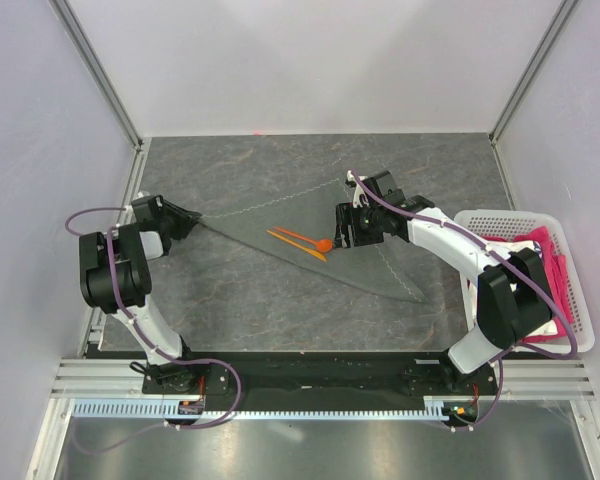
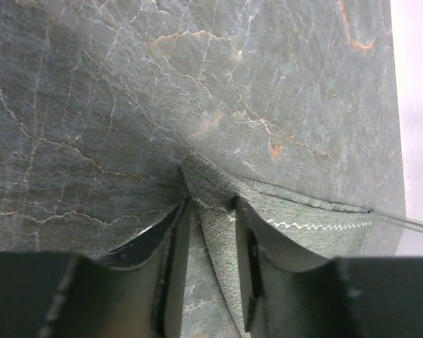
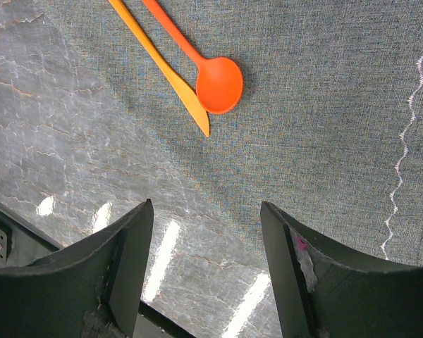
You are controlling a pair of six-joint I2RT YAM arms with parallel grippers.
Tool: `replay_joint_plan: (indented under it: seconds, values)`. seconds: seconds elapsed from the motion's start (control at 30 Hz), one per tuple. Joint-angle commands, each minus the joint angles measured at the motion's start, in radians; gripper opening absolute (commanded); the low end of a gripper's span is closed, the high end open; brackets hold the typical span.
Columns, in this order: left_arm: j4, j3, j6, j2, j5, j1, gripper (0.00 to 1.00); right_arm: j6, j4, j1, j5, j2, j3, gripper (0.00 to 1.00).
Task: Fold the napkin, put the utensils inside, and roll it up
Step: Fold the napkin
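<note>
Left gripper (image 2: 210, 205) straddles the napkin (image 1: 270, 215) corner, can't tell if it's clamped. Right gripper (image 3: 206, 208) hangs wide apart by the utensils (image 3: 218, 84) lying on it. White basket (image 1: 505, 214) holds pink fabric (image 1: 545, 250).

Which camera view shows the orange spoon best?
Right wrist view: the spoon is close and sharp, its round bowl clear. Top external view shows the spoon tiny on the napkin; left wrist view, not at all.
</note>
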Motion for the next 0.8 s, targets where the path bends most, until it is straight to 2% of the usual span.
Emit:
replay_joint_plan:
  seconds: [0.0,0.4,0.6,0.77]
  values:
    - [0.046,0.029,0.014,0.015,0.024,0.009,0.35,0.006,0.017,0.002,0.013,-0.014,0.015,0.7]
    - [0.007,0.047,0.025,0.024,0.015,0.015,0.16,0.006,0.012,0.001,0.013,-0.016,0.011,0.71]
    - [0.007,0.07,0.051,0.032,0.041,0.017,0.02,0.006,0.014,0.001,0.019,-0.017,0.009,0.71]
    - [0.034,0.072,0.095,0.01,0.073,0.017,0.02,0.006,0.012,0.001,0.028,-0.008,0.007,0.71]
